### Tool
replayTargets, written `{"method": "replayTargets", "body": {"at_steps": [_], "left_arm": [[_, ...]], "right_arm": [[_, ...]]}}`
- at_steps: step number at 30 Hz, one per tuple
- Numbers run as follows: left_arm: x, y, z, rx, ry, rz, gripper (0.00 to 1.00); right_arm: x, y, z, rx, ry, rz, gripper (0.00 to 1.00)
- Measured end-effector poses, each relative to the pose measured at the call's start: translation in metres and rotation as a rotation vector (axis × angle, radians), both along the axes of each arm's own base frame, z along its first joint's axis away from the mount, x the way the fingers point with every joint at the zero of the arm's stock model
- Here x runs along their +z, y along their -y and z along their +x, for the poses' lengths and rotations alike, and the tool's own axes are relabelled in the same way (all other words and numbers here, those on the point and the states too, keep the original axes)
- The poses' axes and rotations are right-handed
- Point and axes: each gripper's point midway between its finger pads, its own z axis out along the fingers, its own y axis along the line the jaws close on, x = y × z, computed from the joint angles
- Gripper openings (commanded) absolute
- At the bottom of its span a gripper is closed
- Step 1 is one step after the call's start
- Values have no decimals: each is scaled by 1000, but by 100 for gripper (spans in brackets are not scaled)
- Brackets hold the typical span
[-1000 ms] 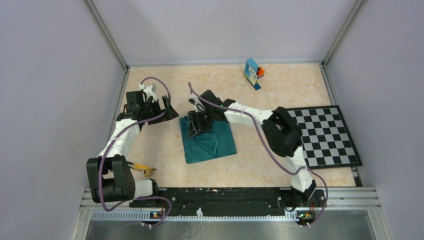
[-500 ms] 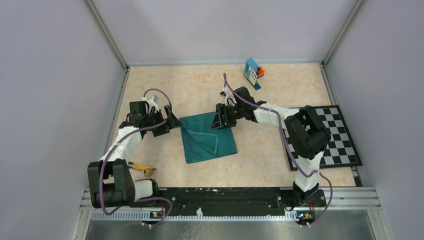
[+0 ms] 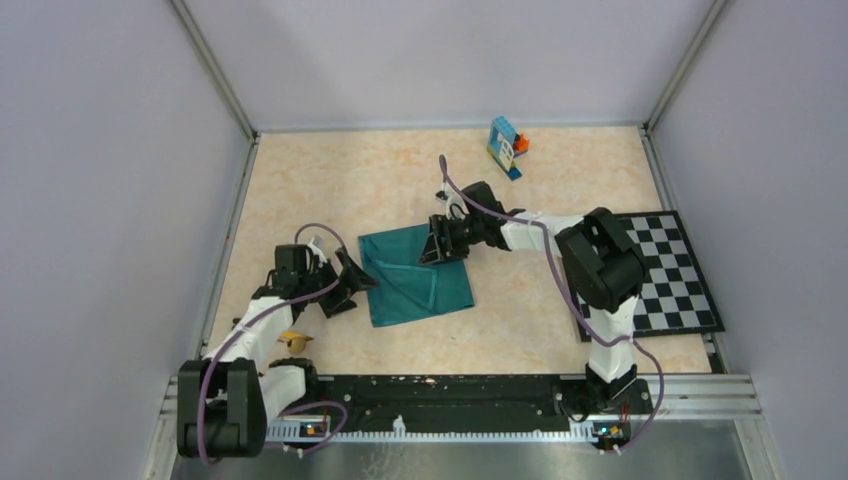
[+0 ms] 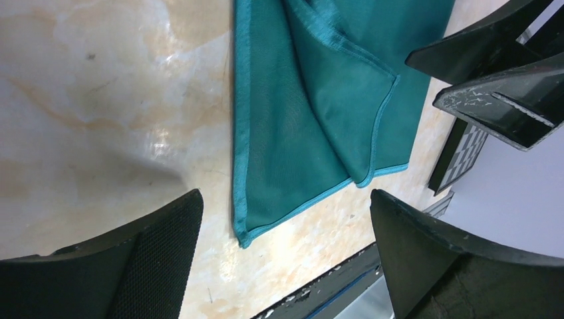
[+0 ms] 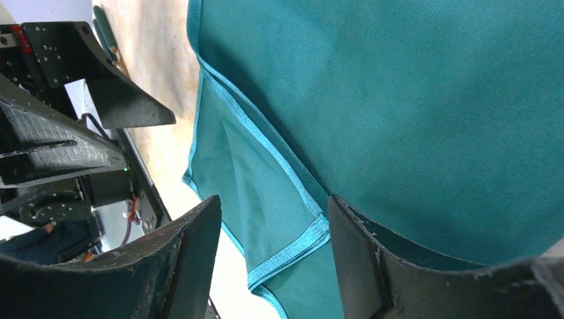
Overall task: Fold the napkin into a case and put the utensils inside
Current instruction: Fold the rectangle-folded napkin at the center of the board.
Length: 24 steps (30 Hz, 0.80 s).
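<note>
Beige tabletop holds one folded napkin; two sets of jaws, both apart.

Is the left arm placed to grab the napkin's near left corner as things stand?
Probably yes. The left end effector is open, that corner of the napkin lies flat just ahead between its fingers, uncovered, and the right end effector sits at the far edge, clear of it.
</note>
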Motion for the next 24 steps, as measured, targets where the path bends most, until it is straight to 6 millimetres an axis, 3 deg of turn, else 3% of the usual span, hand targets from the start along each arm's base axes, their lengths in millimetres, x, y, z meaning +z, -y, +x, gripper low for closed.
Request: {"method": "replayTargets", "body": {"at_steps": [6, 11, 16, 20, 24], "left_arm": [[-12, -2, -8, 60, -9, -4, 99], [-11, 7, -8, 38, 17, -19, 99], [-10, 15, -7, 24, 41, -35, 99], [-9, 14, -8, 30, 56, -29, 99], [-7, 8, -10, 58, 85, -1, 99]], "right_arm": [[-8, -3, -7, 11, 16, -33, 59], [-12, -7, -13, 25, 33, -58, 57], [-11, -25, -36, 70, 16, -51, 56], [7, -57, -61, 99, -26, 36, 55], [48, -94, -84, 123, -95, 224, 56]]}}
